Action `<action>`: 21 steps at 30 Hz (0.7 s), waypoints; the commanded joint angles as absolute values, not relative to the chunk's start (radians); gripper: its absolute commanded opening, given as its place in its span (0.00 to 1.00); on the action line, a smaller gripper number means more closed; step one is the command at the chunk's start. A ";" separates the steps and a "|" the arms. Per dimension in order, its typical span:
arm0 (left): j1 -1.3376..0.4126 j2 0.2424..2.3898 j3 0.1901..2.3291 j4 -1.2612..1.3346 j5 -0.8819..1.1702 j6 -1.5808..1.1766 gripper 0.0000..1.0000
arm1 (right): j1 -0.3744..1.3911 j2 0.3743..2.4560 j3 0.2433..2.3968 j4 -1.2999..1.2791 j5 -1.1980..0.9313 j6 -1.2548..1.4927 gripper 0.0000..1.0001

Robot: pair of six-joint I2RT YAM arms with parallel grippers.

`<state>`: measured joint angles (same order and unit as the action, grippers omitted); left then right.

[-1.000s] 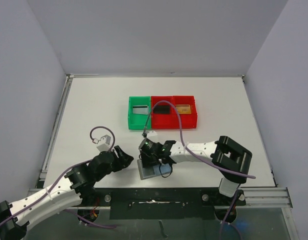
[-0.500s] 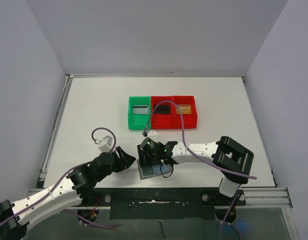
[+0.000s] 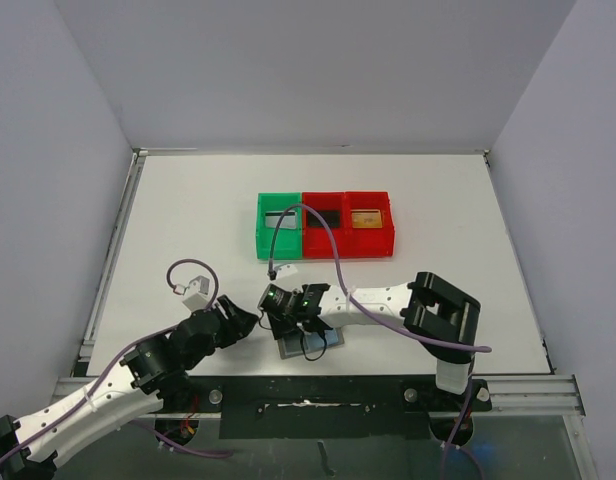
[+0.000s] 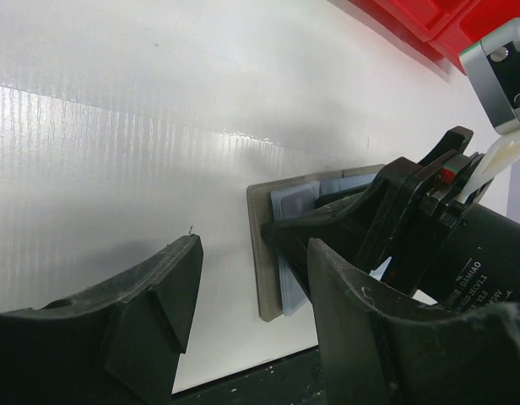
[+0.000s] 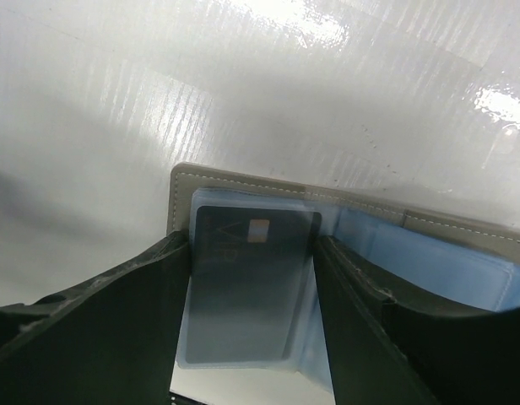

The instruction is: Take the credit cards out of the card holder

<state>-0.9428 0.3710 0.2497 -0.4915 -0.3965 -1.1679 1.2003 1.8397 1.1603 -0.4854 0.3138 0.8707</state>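
Note:
The card holder (image 3: 296,348) lies open near the table's front edge, grey outside with bluish pockets (image 5: 429,253). A black credit card (image 5: 247,291) with a small chip sits in a clear sleeve on its left half. My right gripper (image 3: 288,308) is low over that half, and in the right wrist view (image 5: 251,245) its open jaws stand on either side of the card, against the sleeve's edges. My left gripper (image 3: 243,320) is open and empty just left of the holder (image 4: 268,253), and in the left wrist view (image 4: 251,312) it faces the holder's edge and the right gripper's fingers (image 4: 344,224).
A green bin (image 3: 260,228) at mid-table holds a silvery-grey card (image 3: 281,219). The joined red bins (image 3: 346,248) hold a black card (image 3: 326,217) and a brownish one (image 3: 365,217). The table's front edge and a dark rail (image 3: 318,385) lie just below the holder.
My right gripper has turned a little and opened slightly over the holder's left half. My left gripper has drawn back slightly to the left. The holder has stayed in place.

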 commanded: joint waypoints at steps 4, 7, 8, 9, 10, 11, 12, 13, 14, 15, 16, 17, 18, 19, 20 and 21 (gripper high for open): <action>-0.946 0.370 0.275 -0.423 -0.376 -1.154 0.51 | 1.162 1.796 1.034 -0.319 0.184 0.876 0.55; -0.946 0.386 0.262 -0.374 -0.342 -1.139 0.52 | 1.137 1.764 0.983 -0.250 0.127 0.889 0.58; -0.946 0.396 0.258 -0.356 -0.334 -1.135 0.51 | 1.130 1.755 0.968 -0.242 0.120 0.892 0.59; -0.946 0.404 0.254 -0.343 -0.325 -1.133 0.51 | 1.125 1.752 0.962 -0.236 0.114 0.894 0.60; -0.946 0.412 0.252 -0.334 -0.316 -1.130 0.52 | 1.120 1.751 0.960 -0.234 0.110 0.894 0.61; -0.946 0.423 0.250 -0.322 -0.309 -1.128 0.51 | 1.119 1.751 0.960 -0.235 0.108 0.892 0.61; -0.946 0.431 0.249 -0.314 -0.303 -1.126 0.52 | 1.117 1.753 0.962 -0.241 0.110 0.889 0.61; -0.946 0.439 0.248 -0.309 -0.299 -1.125 0.52 | 1.119 1.757 0.966 -0.247 0.113 0.887 0.61; -0.946 0.447 0.248 -0.303 -0.296 -1.123 0.52 | 1.119 1.761 0.971 -0.256 0.117 0.886 0.62; -0.946 0.452 0.250 -0.298 -0.294 -1.122 0.52 | 1.119 1.768 0.978 -0.267 0.122 0.885 0.62; -0.947 0.457 0.251 -0.295 -0.293 -1.121 0.52 | 1.120 1.772 0.986 -0.279 0.128 0.883 0.63; -0.946 0.460 0.251 -0.294 -0.293 -1.121 0.52 | 1.124 1.779 0.993 -0.291 0.140 0.880 0.64; -0.946 0.461 0.252 -0.293 -0.292 -1.121 0.52 | 1.127 1.785 1.001 -0.302 0.150 0.878 0.64; -0.946 0.463 0.252 -0.293 -0.293 -1.121 0.52 | 1.131 1.790 1.010 -0.319 0.161 0.878 0.64; -0.946 0.461 0.251 -0.293 -0.293 -1.121 0.51 | 1.134 1.796 1.021 -0.336 0.172 0.876 0.64; -0.946 0.461 0.252 -0.295 -0.294 -1.122 0.52 | 1.138 1.804 1.031 -0.349 0.180 0.874 0.65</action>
<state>-0.9428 0.4622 0.2462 -0.3603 -0.3023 -1.1400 1.1271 1.7348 1.0077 -0.3012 0.1501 0.8742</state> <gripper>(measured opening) 0.514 0.639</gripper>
